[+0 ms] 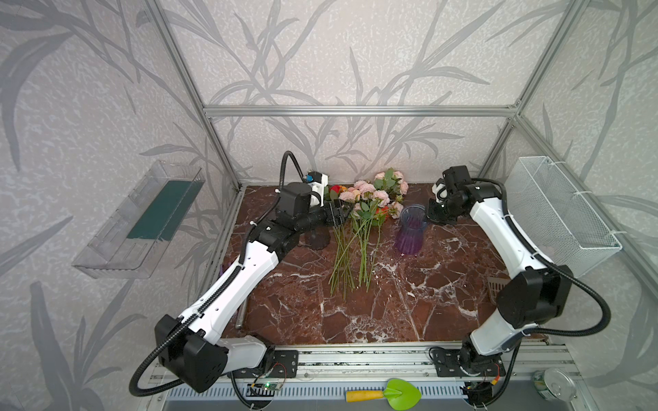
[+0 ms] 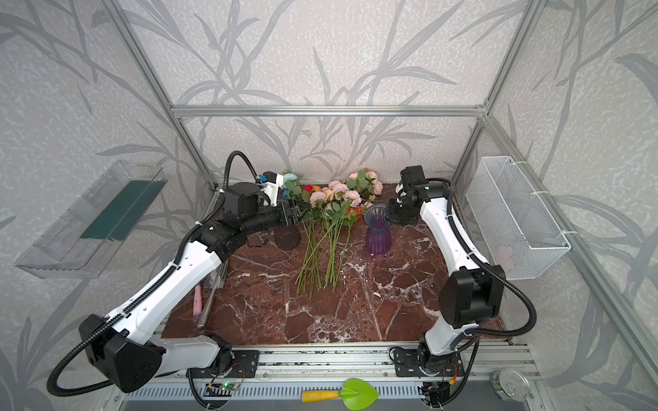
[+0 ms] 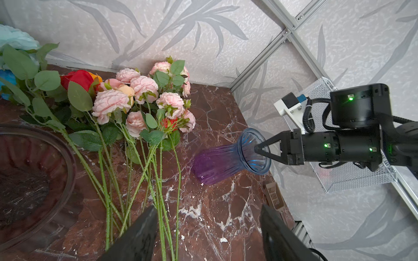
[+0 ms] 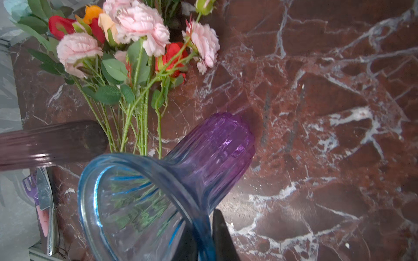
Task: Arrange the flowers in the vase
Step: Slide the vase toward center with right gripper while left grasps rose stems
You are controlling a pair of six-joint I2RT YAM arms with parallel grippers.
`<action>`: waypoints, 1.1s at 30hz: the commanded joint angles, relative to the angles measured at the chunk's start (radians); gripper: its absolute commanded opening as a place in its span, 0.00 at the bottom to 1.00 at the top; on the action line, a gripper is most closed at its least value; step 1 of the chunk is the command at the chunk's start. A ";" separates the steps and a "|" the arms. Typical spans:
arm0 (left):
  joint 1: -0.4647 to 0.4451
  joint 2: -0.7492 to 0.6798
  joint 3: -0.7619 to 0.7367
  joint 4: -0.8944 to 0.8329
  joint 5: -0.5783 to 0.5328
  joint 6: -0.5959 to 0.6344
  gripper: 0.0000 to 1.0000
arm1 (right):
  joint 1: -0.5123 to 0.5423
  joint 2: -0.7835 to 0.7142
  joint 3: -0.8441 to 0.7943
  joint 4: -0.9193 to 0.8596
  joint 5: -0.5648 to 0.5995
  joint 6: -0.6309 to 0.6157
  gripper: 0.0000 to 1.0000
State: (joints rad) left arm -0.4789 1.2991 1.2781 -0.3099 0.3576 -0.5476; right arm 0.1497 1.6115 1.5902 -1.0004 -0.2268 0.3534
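Observation:
The flowers (image 1: 363, 206) (image 2: 334, 203) lie in a bunch on the marble table, blooms toward the back wall and green stems toward the front. Pink, red and orange blooms show in the wrist views (image 3: 135, 106) (image 4: 135, 45). The vase (image 1: 409, 231) (image 2: 378, 227), clear glass with a blue rim and purple body, stands just right of them. My right gripper (image 1: 429, 213) (image 3: 256, 149) (image 4: 203, 223) is shut on the vase (image 4: 203, 158) rim, one finger inside and one outside. My left gripper (image 1: 338, 215) (image 3: 208, 210) hovers open over the stems, holding nothing.
A dark glass jar (image 1: 317, 240) (image 3: 29, 176) stands left of the stems, under the left arm. A brown scoop (image 3: 274, 196) lies by the right edge. A white wire basket (image 1: 559, 213) hangs on the right wall, a clear tray (image 1: 142, 220) on the left. A green trowel (image 1: 391, 393) lies on the front rail.

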 commanded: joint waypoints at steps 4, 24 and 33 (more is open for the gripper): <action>-0.040 0.050 0.033 -0.051 -0.038 0.053 0.71 | -0.010 -0.140 -0.084 -0.031 -0.047 -0.028 0.00; -0.158 0.276 0.115 -0.221 -0.221 0.210 0.67 | -0.062 -0.252 -0.165 -0.012 -0.022 -0.060 0.30; -0.201 0.464 0.190 -0.311 -0.435 0.339 0.48 | -0.062 -0.384 -0.160 0.015 0.051 -0.082 0.34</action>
State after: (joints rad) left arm -0.6704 1.7020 1.4220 -0.5446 0.0326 -0.2893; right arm 0.0875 1.3087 1.4342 -1.0157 -0.2138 0.2871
